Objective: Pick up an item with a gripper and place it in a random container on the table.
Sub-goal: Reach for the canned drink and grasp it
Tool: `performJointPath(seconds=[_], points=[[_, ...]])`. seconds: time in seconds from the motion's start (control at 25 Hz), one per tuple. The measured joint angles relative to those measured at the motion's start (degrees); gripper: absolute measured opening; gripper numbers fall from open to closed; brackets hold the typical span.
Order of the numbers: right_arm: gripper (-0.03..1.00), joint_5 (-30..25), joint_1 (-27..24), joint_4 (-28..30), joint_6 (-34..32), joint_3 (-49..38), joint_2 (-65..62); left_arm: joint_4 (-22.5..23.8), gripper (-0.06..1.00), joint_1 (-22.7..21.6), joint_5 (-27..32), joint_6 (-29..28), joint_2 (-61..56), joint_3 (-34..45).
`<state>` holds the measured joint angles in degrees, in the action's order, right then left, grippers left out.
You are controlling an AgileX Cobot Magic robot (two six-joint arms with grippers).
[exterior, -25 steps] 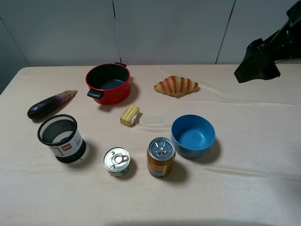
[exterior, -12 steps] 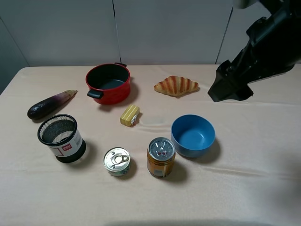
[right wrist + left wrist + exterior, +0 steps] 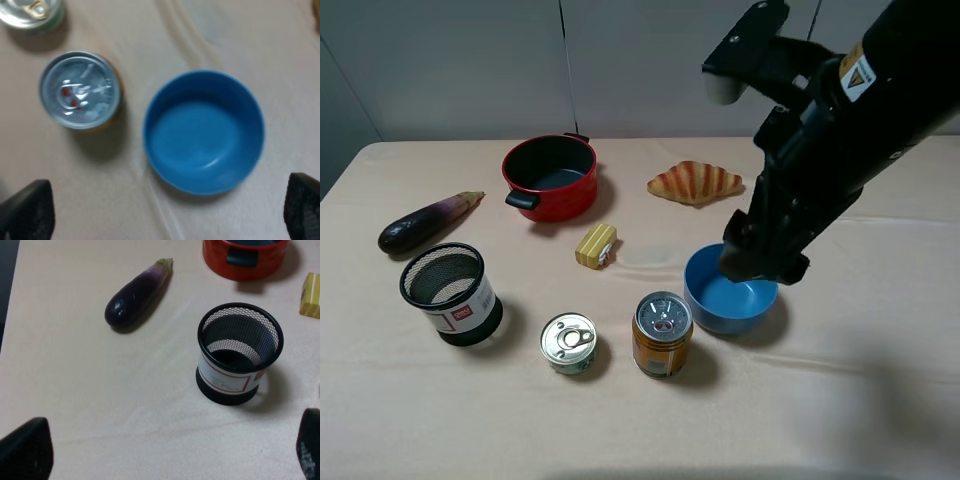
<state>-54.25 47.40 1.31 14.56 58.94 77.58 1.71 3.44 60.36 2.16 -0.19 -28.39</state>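
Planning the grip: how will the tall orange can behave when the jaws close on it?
The orange can stands upright, taller than wide, so a high nudge could tip it, and then it would likely roll. Its metal wall looks rigid but smooth, so possibly slippery. The pull-tab lid looks unopened: probably heavy.

Build: bulky matt-black right robot arm [image 3: 850, 140], made of blocky, angular housings.
Marking: small yellow-and-white sticker [image 3: 857, 72] on its upper housing, print too small to read.
Far end: pale grey rounded cap [image 3: 723, 88] on a black bar.
Black right gripper [image 3: 763, 265]: rounded fingertips [image 3: 24, 212], blurred.
Black left gripper [image 3: 165, 455]: rounded fingertips [image 3: 25, 452], one finely speckled.
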Motion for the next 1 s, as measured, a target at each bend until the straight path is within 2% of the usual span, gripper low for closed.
performJointPath(seconds=[0.52,0.8,1.0], points=[[0.69,1.8,8.6,-0.6,10.2,0.0,5.6,0.0,0.99,0.0,0.0,0.0,0.0,0.0],[0.69,6.6,10.7,-1.3,10.8,0.0,9.5,0.0,0.99,0.0,0.0,0.0,0.0,0.0],[0.69,7.7,10.7,-1.3,10.8,0.0,11.9,0.0,0.99,0.0,0.0,0.0,0.0,0.0]])
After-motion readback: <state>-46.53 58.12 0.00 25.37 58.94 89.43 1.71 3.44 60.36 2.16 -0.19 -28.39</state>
